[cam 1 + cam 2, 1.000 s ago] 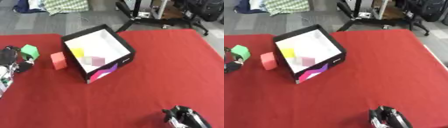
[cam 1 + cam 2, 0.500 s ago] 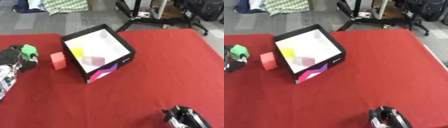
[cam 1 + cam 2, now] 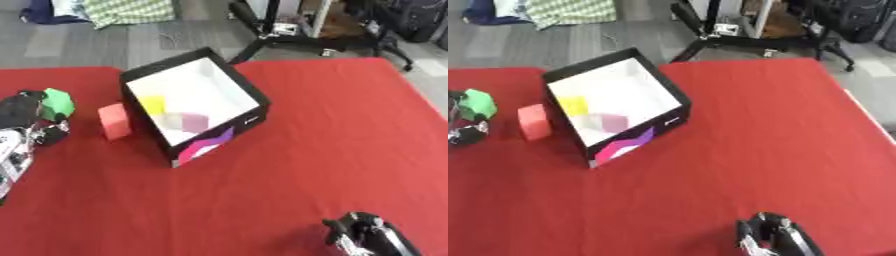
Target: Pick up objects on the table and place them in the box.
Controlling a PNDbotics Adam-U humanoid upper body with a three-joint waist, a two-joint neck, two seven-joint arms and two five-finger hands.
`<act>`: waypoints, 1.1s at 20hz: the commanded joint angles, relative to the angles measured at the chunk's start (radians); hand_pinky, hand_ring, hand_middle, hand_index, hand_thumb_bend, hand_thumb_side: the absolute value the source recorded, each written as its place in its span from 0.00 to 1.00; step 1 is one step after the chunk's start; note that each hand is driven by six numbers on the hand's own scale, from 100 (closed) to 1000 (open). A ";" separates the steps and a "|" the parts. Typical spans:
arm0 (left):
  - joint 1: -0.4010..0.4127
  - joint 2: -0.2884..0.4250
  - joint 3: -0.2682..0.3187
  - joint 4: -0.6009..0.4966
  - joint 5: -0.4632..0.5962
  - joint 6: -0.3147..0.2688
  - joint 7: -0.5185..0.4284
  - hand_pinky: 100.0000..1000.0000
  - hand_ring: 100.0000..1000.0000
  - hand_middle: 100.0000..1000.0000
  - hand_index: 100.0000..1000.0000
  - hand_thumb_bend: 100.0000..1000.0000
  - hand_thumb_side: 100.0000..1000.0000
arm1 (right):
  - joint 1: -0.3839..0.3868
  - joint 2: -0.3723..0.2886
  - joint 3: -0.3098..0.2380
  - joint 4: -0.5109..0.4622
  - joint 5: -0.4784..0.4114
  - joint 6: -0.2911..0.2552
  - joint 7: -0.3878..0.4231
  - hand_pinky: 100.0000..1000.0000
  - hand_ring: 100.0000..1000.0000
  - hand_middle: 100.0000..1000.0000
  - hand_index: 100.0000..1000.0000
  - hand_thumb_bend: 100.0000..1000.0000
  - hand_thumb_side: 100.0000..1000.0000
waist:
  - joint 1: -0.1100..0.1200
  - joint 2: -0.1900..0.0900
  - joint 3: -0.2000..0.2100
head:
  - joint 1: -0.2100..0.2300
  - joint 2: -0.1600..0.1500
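A black box [image 3: 248, 93] with a white inside stands on the red table, left of centre; a yellow piece [image 3: 152, 104] and a pale pink piece [image 3: 194, 121] lie in it. A red block [image 3: 114, 120] rests on the cloth just left of the box. My left hand [image 3: 28, 114] is at the left edge, fingers curled round a green block [image 3: 58, 102] held above the table, left of the red block. My right hand [image 3: 363, 236] shows at the bottom right, far from the box, its fingers unclear.
The red table [image 3: 332, 130] stretches wide to the right of the box. Beyond its far edge lie a grey floor, a chair base [image 3: 289, 32] and cloth heaps [image 3: 122, 9].
My left hand has kept the green block at about the same spot, left of the red block and the box. The right hand has stayed put.
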 commanded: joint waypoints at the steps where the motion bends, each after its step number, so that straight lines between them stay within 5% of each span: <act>1: -0.008 0.003 0.004 -0.003 0.001 0.005 0.029 0.58 0.37 0.34 0.62 0.00 0.15 | -0.003 0.000 -0.002 -0.023 0.003 0.000 0.003 0.84 0.41 0.14 0.40 0.00 0.11 | -0.011 0.006 0.001 | -0.003 -0.013; 11: -0.010 0.005 0.005 -0.013 0.050 0.031 0.153 0.46 0.19 0.11 0.40 0.00 0.16 | -0.001 0.000 -0.002 -0.022 0.004 0.001 0.004 0.84 0.41 0.14 0.40 0.00 0.11 | -0.010 0.004 0.003 | -0.003 -0.013; 22: -0.015 0.023 -0.002 -0.057 0.082 0.044 0.218 0.44 0.15 0.06 0.36 0.00 0.16 | 0.001 -0.002 -0.003 -0.021 0.003 0.001 0.005 0.84 0.41 0.14 0.40 0.00 0.11 | -0.007 -0.001 0.004 | -0.005 -0.011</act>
